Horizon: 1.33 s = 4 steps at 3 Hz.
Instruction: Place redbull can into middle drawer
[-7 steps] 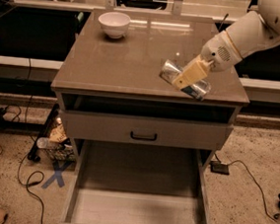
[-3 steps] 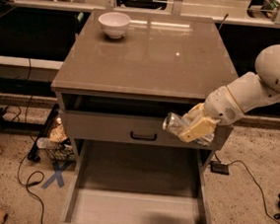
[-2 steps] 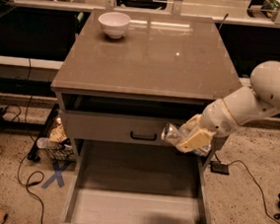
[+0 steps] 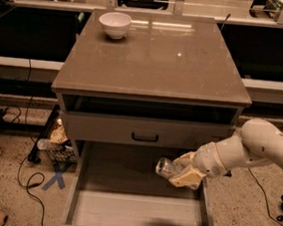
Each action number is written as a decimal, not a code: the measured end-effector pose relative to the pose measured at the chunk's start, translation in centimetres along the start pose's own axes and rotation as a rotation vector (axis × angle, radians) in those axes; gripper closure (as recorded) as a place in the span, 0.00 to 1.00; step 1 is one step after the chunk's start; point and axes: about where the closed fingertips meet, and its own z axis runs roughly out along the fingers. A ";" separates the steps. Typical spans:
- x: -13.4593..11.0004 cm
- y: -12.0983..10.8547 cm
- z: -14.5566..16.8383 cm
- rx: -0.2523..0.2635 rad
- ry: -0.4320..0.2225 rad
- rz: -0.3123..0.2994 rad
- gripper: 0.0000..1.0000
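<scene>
Redbull can [image 4: 164,168] sits clamped in the gripper's [image 4: 179,173] 2 fingers, long axis near horizontal, silver top pointing left. Gripper and can hang over the right half of the open middle drawer [image 4: 122,210], with the plank floor directly below.

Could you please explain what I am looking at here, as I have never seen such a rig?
This is one camera view, looking down at the front of a grey cabinet. The white jointed limb entering from the picture's right is a robot arm. Its two-finger gripper hangs over the open, pale-floored middle drawer, shut on a slim silver drink can held on its side. A round white bowl sits on the cabinet top, back left. The drawer above, with a small black handle, is closed.
</scene>
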 end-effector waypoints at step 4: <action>5.7 -2.5 7.4 0.085 -0.080 -0.018 1.00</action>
